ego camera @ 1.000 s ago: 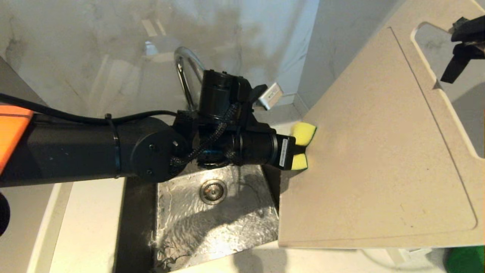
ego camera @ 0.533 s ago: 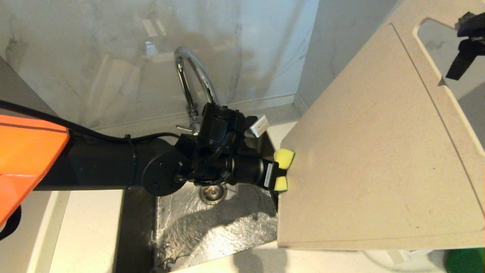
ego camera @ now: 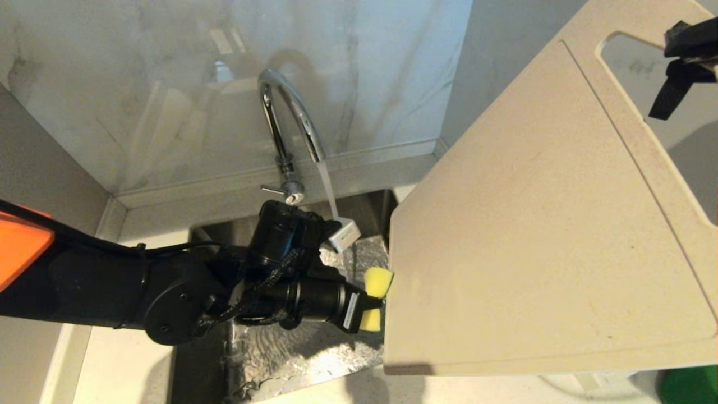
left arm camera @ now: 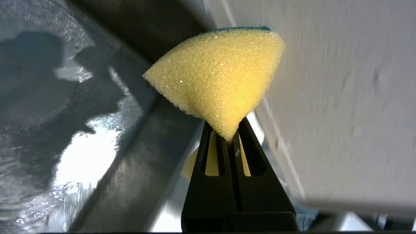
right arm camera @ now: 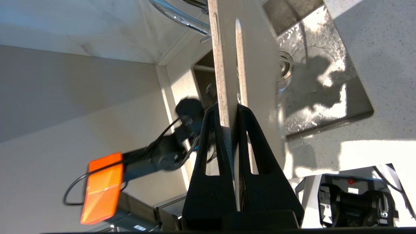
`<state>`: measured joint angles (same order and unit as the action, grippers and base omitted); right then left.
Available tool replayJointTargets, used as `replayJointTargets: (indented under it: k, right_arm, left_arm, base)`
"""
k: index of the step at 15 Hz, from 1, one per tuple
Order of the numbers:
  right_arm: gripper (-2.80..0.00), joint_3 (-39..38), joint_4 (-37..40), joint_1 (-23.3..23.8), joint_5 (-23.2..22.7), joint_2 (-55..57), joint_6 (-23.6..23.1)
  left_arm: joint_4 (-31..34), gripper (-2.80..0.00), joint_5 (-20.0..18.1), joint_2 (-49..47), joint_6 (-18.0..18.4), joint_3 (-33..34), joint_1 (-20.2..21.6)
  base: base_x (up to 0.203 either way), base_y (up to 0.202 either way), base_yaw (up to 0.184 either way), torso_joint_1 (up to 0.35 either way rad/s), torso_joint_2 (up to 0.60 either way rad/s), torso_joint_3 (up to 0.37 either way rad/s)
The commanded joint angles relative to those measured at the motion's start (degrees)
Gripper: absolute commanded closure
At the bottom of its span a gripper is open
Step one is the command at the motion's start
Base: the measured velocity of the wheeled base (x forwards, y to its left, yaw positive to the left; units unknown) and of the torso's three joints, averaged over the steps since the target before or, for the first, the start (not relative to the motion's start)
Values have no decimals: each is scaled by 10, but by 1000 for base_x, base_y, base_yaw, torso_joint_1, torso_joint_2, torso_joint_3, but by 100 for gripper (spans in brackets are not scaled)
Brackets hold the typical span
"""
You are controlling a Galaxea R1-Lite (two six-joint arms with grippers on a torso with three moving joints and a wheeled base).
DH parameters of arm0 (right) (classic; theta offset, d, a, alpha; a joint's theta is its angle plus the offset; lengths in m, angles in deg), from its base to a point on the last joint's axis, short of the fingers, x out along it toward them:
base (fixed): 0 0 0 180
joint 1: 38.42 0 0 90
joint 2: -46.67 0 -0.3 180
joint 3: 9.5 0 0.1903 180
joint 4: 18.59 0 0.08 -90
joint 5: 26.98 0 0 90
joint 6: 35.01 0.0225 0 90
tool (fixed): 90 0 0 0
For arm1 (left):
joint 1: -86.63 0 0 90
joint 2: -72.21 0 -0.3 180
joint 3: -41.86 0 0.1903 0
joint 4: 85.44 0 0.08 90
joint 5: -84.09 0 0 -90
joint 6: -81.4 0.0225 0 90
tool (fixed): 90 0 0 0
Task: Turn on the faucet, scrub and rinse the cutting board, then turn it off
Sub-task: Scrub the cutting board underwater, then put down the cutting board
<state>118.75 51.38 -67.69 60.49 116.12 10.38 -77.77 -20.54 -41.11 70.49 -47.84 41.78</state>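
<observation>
The beige cutting board (ego camera: 538, 235) hangs tilted above the sink's right side, its slot handle up at the top right. My right gripper (ego camera: 681, 50) is shut on the board's edge (right arm camera: 227, 81) at that handle end. My left gripper (ego camera: 374, 300) is shut on a yellow sponge (ego camera: 378, 281) with a green back, pinched at its middle (left arm camera: 217, 78). The sponge presses against the board's lower left edge (left arm camera: 341, 97). The chrome faucet (ego camera: 286, 118) arches over the sink, and water streams from its spout. Its small lever (ego camera: 280, 192) sits at the base.
The steel sink (ego camera: 291, 350) below is wet, with rippling water on its floor. Pale countertop (ego camera: 123, 365) surrounds it and a marble wall stands behind. A green object (ego camera: 690, 384) shows at the bottom right corner.
My left arm has swept down and towards me, dragging the sponge along the board's left edge from its upper part to near its bottom corner. The board has shifted a little to the left.
</observation>
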Motion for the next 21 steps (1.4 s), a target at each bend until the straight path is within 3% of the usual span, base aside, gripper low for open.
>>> replayJointTargets:
  k: [1,8,11,18,21]
  right_arm:
    - [0,2,2,0,-1,9,2]
    - [0,0,3,0,1,16,2]
    - [0,0,3,0,1,23,2]
    - [0,1,12,1,2,38,2]
    - [0,3,23,1,7,51,2]
  left_arm:
    - [-17,0,-1,71,9,81,8]
    - [-17,0,3,146,22,99,14]
    - [2,0,33,186,18,97,14]
    - [74,0,61,269,12,40,25]
    - [110,0,63,280,-10,0,27]
  base:
    - [0,0,0,0,0,0]
    - [0,0,0,0,0,0]
    - [0,0,0,0,0,0]
    - [0,0,0,0,0,0]
    - [0,0,0,0,0,0]
